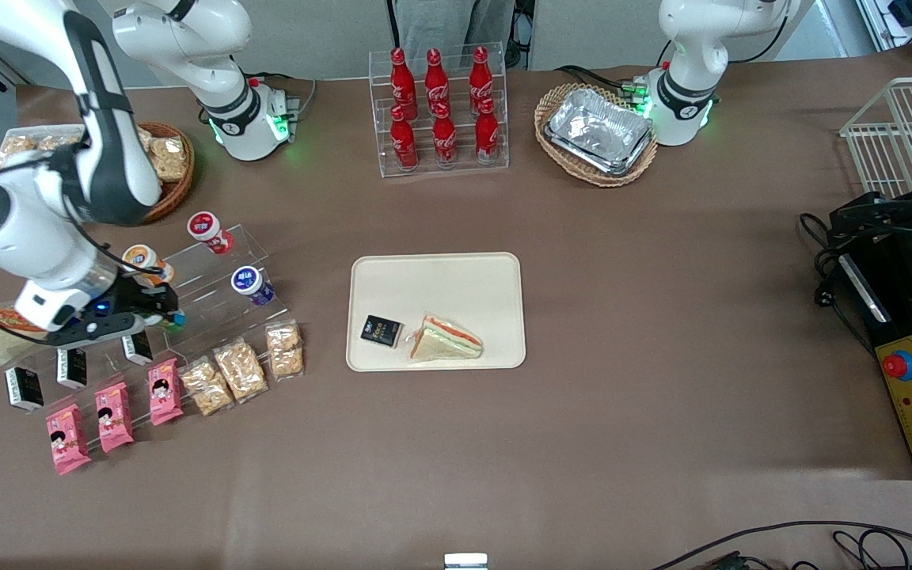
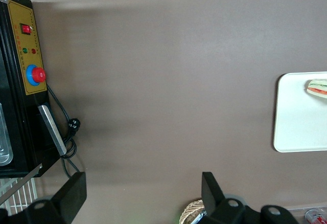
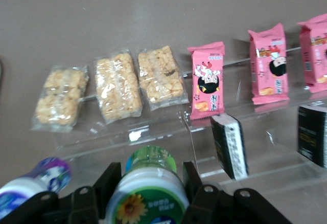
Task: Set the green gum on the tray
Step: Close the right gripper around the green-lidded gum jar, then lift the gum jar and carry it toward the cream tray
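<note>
The green gum (image 3: 148, 193) is a bottle with a green body and a white lid bearing a sunflower label. It lies between the fingers of my right gripper (image 3: 149, 175), which is shut on its lid. In the front view the gripper (image 1: 165, 313) is over the clear acrylic step stand (image 1: 210, 269) at the working arm's end, and only a green bit of the gum (image 1: 176, 320) shows. The cream tray (image 1: 440, 277) lies mid-table, toward the parked arm's end from the gripper. It holds a sandwich (image 1: 446, 338) and a black packet (image 1: 381, 330).
On the stand are a purple bottle (image 1: 250, 283), an orange bottle (image 1: 142, 260) and a red bottle (image 1: 207, 229). Nearer the camera lie snack bags (image 1: 241, 368), pink packs (image 1: 114, 416) and black boxes (image 1: 72, 366). A cola rack (image 1: 440, 111) and a basket of foil trays (image 1: 597, 131) stand farther back.
</note>
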`<move>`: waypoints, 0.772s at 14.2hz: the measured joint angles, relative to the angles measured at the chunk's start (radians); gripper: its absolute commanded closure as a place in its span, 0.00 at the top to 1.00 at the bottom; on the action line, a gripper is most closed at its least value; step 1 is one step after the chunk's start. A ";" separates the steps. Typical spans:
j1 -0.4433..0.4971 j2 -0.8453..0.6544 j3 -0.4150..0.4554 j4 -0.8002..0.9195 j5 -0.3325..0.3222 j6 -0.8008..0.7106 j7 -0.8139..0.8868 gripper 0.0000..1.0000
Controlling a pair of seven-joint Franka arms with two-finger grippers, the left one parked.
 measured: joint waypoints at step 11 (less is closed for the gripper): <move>0.173 -0.039 0.014 0.450 0.039 -0.619 0.318 0.41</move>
